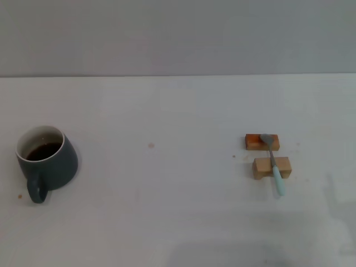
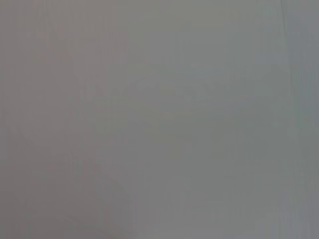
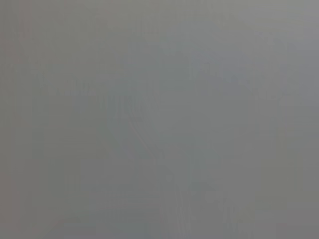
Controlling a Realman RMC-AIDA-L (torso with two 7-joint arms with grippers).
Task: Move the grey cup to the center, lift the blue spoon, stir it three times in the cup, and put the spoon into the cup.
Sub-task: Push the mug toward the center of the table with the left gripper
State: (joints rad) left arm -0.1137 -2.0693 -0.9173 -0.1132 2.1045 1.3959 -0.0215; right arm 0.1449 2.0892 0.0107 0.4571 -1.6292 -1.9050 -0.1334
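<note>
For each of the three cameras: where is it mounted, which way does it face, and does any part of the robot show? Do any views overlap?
Head view: sits on the robot's head, looking forward and down at the white table; the grey cup is on the robot's left, the blue spoon lies across two wooden blocks on its right. No arm or gripper shows.
Left wrist view: on the left wrist; shows only a plain grey surface, no fingers.
Right wrist view: on the right wrist; likewise featureless grey.
Shared: no object appears in two views.
</note>
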